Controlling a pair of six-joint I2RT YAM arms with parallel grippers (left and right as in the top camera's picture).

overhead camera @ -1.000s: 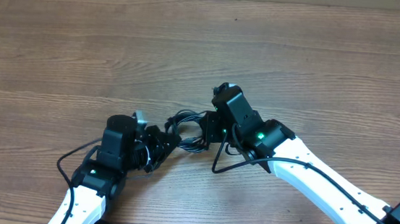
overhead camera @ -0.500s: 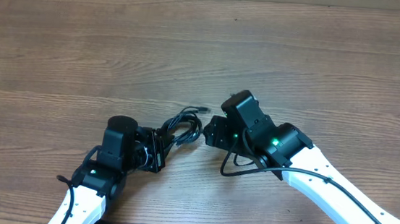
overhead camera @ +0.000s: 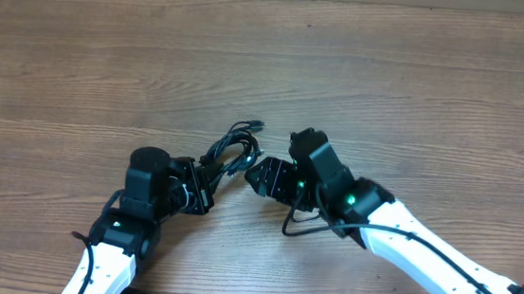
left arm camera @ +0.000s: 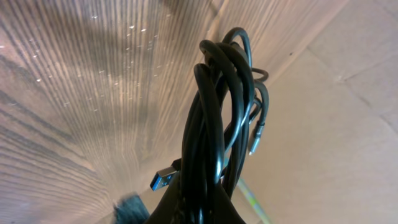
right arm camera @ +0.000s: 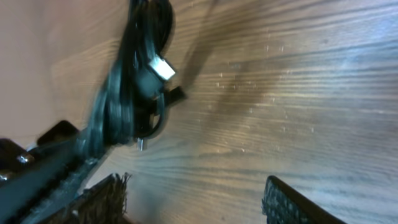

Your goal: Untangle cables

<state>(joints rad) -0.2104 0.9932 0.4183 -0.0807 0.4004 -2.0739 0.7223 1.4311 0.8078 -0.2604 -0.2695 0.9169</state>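
Observation:
The cables [overhead camera: 233, 149] are a bunch of thin black cords that runs from my left gripper [overhead camera: 199, 187] up and to the right, ending in a small plug [overhead camera: 257, 125]. In the left wrist view the cables [left arm camera: 214, 124] rise from the shut left gripper [left arm camera: 205, 211], with a blue-tipped USB plug [left arm camera: 165, 179] sticking out beside them. My right gripper [overhead camera: 258, 175] stands open just right of the bunch and holds nothing. In the right wrist view the right gripper [right arm camera: 193, 190] shows only bare wood between its fingers, and the cables [right arm camera: 127, 93] with a silver plug [right arm camera: 163, 68] hang at the upper left.
The wooden table [overhead camera: 390, 92] stretches far and to both sides of the arms. A loop of the right arm's own thicker black cable [overhead camera: 291, 224] hangs in the air beside its wrist. Both white arms reach in from the near edge.
The right gripper has opened and let go of the cable bunch, then shifted beside it. The left gripper has drawn the bunch slightly left, so it now stretches up and right.

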